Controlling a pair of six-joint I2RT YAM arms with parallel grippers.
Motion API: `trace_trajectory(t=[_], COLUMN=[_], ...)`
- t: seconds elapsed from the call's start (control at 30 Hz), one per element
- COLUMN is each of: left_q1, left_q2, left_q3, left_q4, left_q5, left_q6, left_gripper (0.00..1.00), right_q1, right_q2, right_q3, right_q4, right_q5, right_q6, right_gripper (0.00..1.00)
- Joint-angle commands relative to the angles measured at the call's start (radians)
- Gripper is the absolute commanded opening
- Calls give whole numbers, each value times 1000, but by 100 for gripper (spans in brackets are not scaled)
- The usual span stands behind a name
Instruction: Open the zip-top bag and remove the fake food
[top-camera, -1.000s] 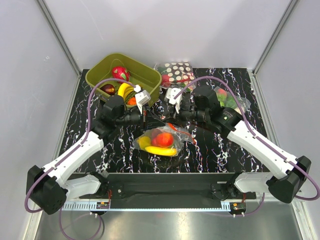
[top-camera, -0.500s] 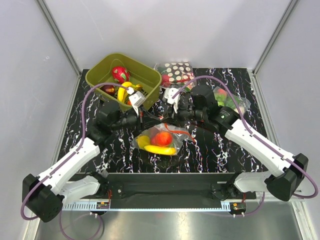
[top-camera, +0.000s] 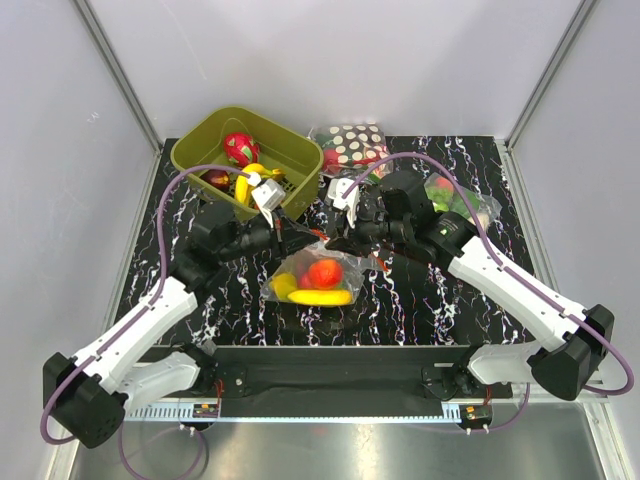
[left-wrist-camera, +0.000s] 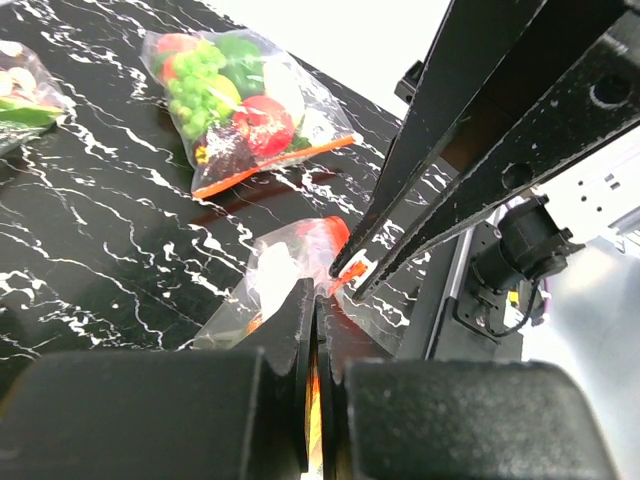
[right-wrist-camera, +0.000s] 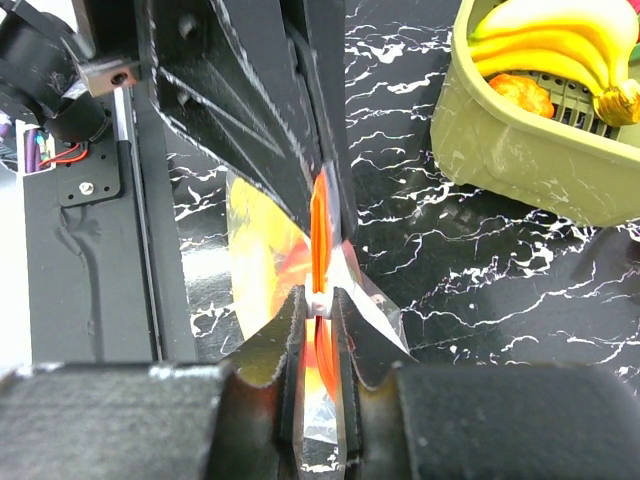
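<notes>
Clear crinkly zip-top bag (top-camera: 342, 274) of glossy toy fruit (top-camera: 321, 273) on black marbled table (top-camera: 410, 305), left pincer (left-wrist-camera: 312, 300) and right pincer (right-wrist-camera: 318, 303) each clamped on its orange-red zip strip (right-wrist-camera: 320, 215).

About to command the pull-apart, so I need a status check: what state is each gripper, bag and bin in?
zip-top bag, zip edge raised, looks unopened.
fake food, inside the bag.
left gripper, shut on the bag's zip edge.
right gripper, shut on the same edge.
green bin, upright, fruit inside.
vegetable bag, lying flat, untouched.
polka-dot bag, lying flat, untouched.
</notes>
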Motion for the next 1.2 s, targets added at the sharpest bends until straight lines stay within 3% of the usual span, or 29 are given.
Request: trace_trajectory(t=[0.0,0.33,1.17], left_q1=[31,41,40], left_q2=[-33,-85,-346], left_q3=[1,-23,-339], left_q4=[59,14,57], left_q5=[-122,-317,-845], left_q6=[8,-7,-116], left_gripper=[0,0,0], right_q1=[-4,-4,-3], right_q2=[-12,-20,-22], right_q3=[23,16,-1], right_q4=[-50,-51,-113], right_q5=[-17,-6,141], right_q6=[-2,8,90], right_gripper=[0,0,0])
